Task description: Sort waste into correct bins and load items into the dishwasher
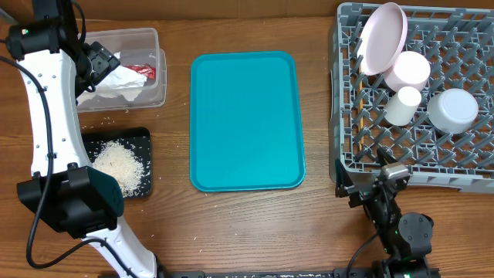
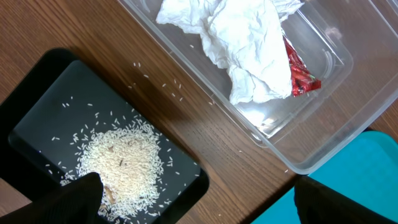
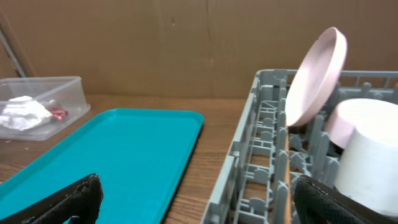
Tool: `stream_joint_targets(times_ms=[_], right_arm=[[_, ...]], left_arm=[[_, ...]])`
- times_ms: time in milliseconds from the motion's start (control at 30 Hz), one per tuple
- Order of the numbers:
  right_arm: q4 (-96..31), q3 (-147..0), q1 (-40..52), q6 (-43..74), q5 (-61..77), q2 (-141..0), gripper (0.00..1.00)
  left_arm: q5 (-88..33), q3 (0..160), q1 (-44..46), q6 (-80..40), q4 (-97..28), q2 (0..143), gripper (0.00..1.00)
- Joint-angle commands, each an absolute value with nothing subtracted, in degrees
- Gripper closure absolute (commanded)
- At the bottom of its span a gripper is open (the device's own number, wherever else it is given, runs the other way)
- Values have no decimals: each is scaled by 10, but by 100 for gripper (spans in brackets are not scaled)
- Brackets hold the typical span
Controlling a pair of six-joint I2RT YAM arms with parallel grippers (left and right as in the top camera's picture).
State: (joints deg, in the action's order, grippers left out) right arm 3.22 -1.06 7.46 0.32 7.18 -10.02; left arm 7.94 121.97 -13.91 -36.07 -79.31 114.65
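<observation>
Left fingers (image 2: 78,198) and right fingers (image 3: 59,202) gape wide, holding nothing. The crumpled napkin (image 2: 242,43) in the far-left tub (image 2: 311,162) looks soft and light; pinch a raised fold.

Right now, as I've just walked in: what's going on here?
Neither arm holds anything: the left gripper hangs open over the clear tub, the right gripper open at the front of the dish rack. The napkin and red wrapper lie in the tub, rice in the black tray. A plate, cup and bowl sit in the rack; the teal tray is bare.
</observation>
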Motion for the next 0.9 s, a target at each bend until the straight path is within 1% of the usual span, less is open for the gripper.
stream_joint_targets(times_ms=[0,133,500,867], right_arm=[[7,-4,62,-5,56,-55,0],[-41,-4,35,-5,65,0,0],[-41,-4,-41,-4,73,-2,0],[-44,-4,-43,-4,48,-2,0]], left_arm=[[79,1230,-138,-362,-793,1131,0],[79,1230,-138,-362,-793,1131,0],[79,1230,-138,-362,-793,1131,0],[79,1230,-138,-362,-793,1131,0]])
